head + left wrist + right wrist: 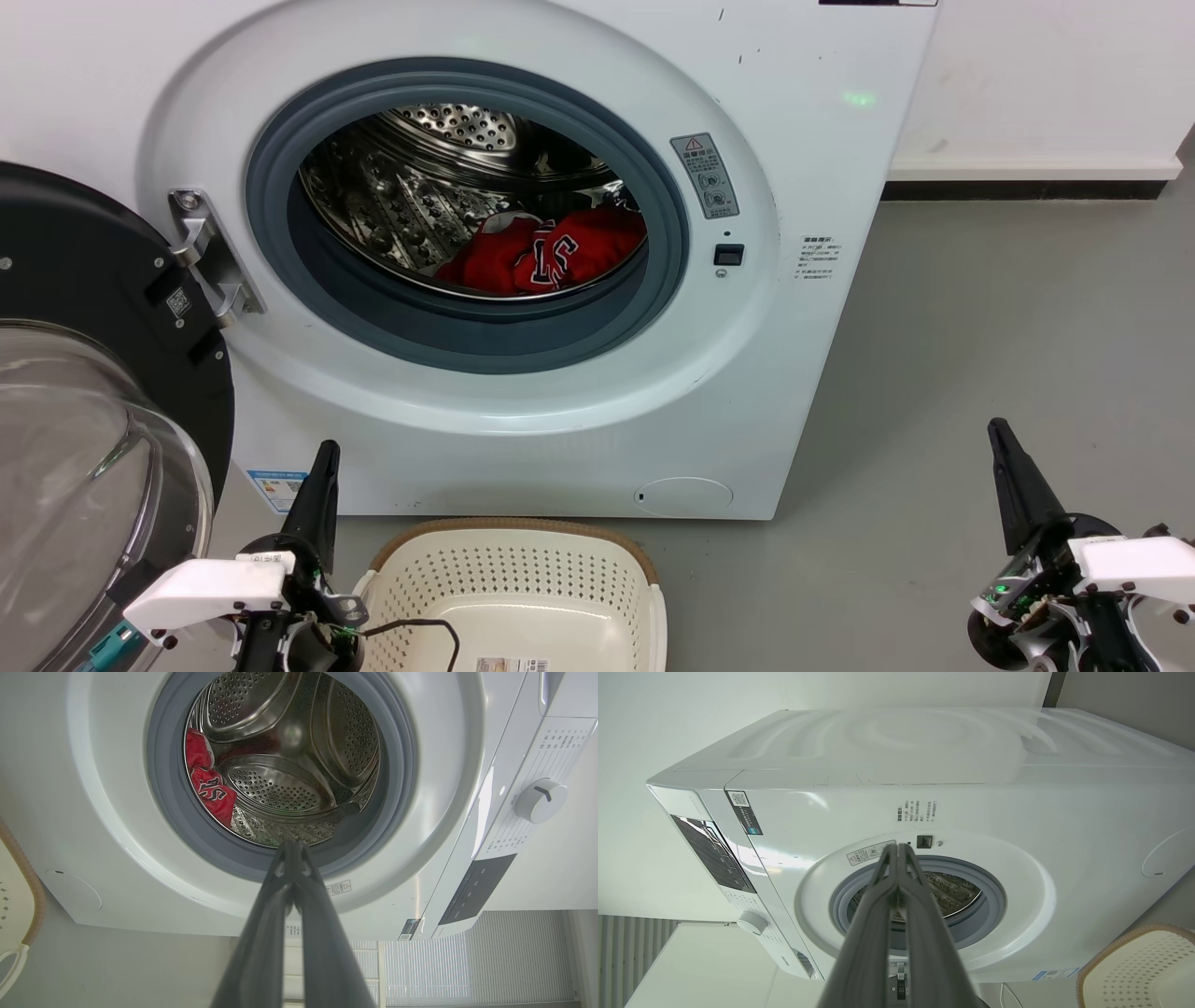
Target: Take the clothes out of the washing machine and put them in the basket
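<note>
Clothes (546, 252) are not yet being gripped: nearest, the left gripper (326, 457) and right gripper (999, 439) are being held pressed together, empty. Beyond, the basket (509, 527) is sitting just before the machine (822, 187). Deepest, the red heap is lying in the drum (448, 131). If dragged over the seal (467, 341), fabric could be snagged or dropped short.

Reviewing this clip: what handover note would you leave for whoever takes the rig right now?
The left gripper is shut and empty, low beside the basket.
The right gripper is shut and empty, low over the floor to the right of the washing machine.
The clothes lie in a red heap in the drum; the door is swung open at the left.
The basket stands in front of the machine, with no clothes in the part that shows.
Done: door open. Left: lift out the clothes and drop them in the basket.
</note>
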Motion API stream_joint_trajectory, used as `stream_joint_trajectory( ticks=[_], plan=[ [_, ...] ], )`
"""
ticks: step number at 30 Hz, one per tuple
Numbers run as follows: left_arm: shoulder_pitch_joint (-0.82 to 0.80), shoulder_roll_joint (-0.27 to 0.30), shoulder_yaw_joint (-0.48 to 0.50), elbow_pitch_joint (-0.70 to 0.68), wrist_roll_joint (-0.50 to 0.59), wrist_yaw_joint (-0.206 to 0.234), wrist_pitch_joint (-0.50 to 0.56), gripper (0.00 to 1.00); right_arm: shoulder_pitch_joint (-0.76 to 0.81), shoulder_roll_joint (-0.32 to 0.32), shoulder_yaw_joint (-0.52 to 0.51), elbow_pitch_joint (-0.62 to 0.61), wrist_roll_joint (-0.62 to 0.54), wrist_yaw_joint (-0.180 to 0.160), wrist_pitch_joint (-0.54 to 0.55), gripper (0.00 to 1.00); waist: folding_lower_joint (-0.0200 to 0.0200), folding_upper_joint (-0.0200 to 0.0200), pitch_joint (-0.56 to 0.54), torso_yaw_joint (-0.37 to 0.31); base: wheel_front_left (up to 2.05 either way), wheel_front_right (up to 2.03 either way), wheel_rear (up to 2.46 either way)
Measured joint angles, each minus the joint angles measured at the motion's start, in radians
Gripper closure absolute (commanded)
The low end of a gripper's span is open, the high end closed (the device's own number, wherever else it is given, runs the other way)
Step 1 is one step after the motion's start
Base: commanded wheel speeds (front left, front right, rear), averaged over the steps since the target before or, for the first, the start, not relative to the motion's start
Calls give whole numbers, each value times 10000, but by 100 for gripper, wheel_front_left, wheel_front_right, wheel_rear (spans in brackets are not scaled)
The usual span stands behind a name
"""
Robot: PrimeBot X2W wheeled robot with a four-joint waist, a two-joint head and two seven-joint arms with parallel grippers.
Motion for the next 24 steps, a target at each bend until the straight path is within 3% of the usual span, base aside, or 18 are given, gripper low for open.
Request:
stream_joint_trajectory(
  ticks=[24],
  plan=[
    [0,0,0,0,0,-2,0,100,-1,0,0,0,0,0,0,100,0,0,0,0,0,0,0]
  ],
)
